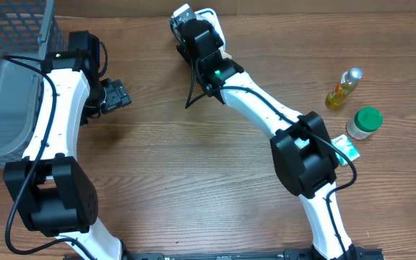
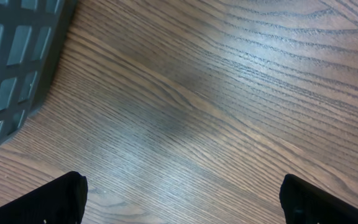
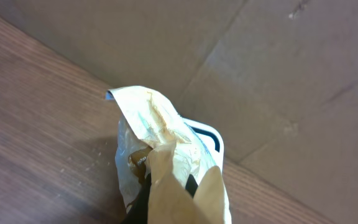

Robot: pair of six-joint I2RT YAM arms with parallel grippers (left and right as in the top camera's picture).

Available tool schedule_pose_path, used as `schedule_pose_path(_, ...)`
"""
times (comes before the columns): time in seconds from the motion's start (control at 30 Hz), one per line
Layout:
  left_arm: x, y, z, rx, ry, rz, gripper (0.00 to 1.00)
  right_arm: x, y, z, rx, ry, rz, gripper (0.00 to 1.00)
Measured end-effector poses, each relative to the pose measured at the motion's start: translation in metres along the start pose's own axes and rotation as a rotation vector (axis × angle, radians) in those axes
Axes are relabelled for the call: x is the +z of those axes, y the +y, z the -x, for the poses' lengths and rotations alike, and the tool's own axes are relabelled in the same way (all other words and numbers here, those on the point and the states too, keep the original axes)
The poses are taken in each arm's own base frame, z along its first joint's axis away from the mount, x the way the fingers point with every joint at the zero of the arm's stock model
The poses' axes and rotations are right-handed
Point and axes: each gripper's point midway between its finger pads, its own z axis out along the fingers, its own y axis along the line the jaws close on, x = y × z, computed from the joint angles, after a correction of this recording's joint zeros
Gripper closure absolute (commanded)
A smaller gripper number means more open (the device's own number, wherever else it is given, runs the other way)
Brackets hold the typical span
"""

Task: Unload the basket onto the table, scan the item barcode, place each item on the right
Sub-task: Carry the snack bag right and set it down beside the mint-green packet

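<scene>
Right fingers [image 3: 137, 210] clenched on a crumpled pouch [image 3: 154, 124] that stands up just beyond them. Close behind it: white dark-rimmed unit [image 3: 213, 140], possibly the scanner. Left fingers [image 2: 55, 199] released above bare desk [image 2: 216, 106]. Judged step: presenting the pouch. Next: carry it away from the reader and let it go.

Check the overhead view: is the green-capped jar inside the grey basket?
No, the green-capped jar stands on the table at the right beside the yellow bottle, far from the grey basket at the left edge.

Wide-spread jaws over table [image 2: 229, 93], basket [image 2: 51, 50] beside.
</scene>
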Motion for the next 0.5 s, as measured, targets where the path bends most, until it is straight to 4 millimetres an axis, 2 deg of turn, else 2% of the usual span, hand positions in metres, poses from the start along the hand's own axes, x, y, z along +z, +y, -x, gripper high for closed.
schedule_pose_path(0.07, 0.0, 0.0, 0.0, 0.0, 0.0, 0.0, 0.0, -0.007, -0.004, 0.004, 0.016, 0.01, 0.025, 0.96)
schedule_pose_path(0.17, 0.0, 0.0, 0.0, 0.0, 0.0, 0.0, 0.0, -0.028, -0.021, 0.022, 0.083, 0.002, 0.043, 0.96)
schedule_pose_path(0.23, 0.0, 0.0, 0.0, 0.0, 0.0, 0.0, 0.0, -0.05, -0.039, 0.037, 0.148, -0.001, 0.051, 0.96)
schedule_pose_path(0.33, 0.0, 0.0, 0.0, 0.0, 0.0, 0.0, 0.0, -0.094, -0.073, 0.052, 0.266, 0.024, 0.084, 0.96)
schedule_pose_path(0.4, 0.0, 0.0, 0.0, 0.0, 0.0, 0.0, 0.0, -0.12, -0.095, 0.052, 0.355, 0.06, 0.113, 0.96)
schedule_pose_path(0.5, 0.0, 0.0, 0.0, 0.0, 0.0, 0.0, 0.0, -0.152, -0.117, 0.029, 0.501, 0.19, 0.186, 0.96)
